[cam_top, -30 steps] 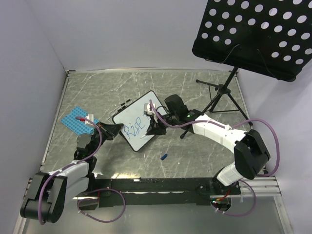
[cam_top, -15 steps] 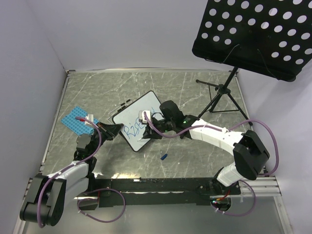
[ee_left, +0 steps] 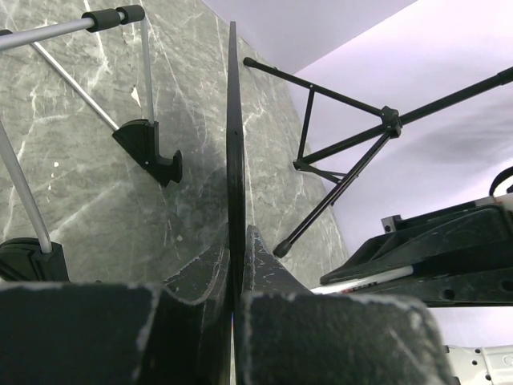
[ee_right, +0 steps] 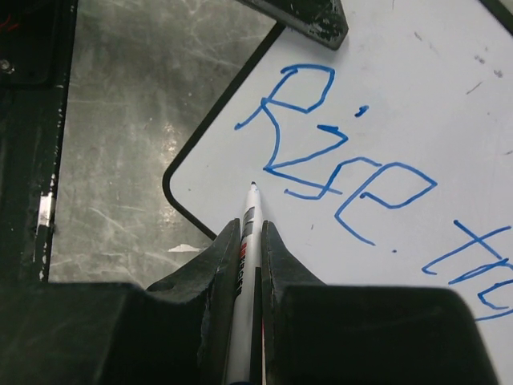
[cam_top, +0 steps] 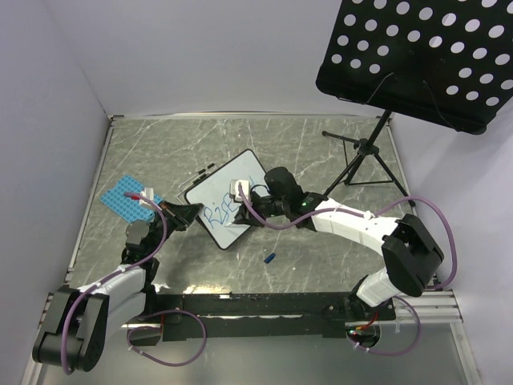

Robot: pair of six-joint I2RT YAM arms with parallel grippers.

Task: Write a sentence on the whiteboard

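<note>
The whiteboard [cam_top: 227,200] lies tilted mid-table, its black frame edge [ee_left: 234,136] running straight up the left wrist view. My left gripper [cam_top: 186,214] is shut on the board's near-left edge, fingers [ee_left: 264,269] pinching the frame. Blue handwriting, the sentence [ee_right: 337,156], reads "Rise" with the start of a further word at the right edge [ee_right: 473,265]. My right gripper [cam_top: 240,210] is shut on a white marker [ee_right: 244,241], whose tip [ee_right: 253,187] sits over bare white board below the "R", near the board's rounded corner.
A black perforated music-stand tray [cam_top: 417,56] on a tripod [cam_top: 361,160] stands at the back right. A blue studded plate [cam_top: 124,196] lies at the left. A small blue cap [cam_top: 271,258] lies on the marble table in front of the board.
My right gripper has moved only slightly over the board with the marker. The left gripper and the board have stayed put.
</note>
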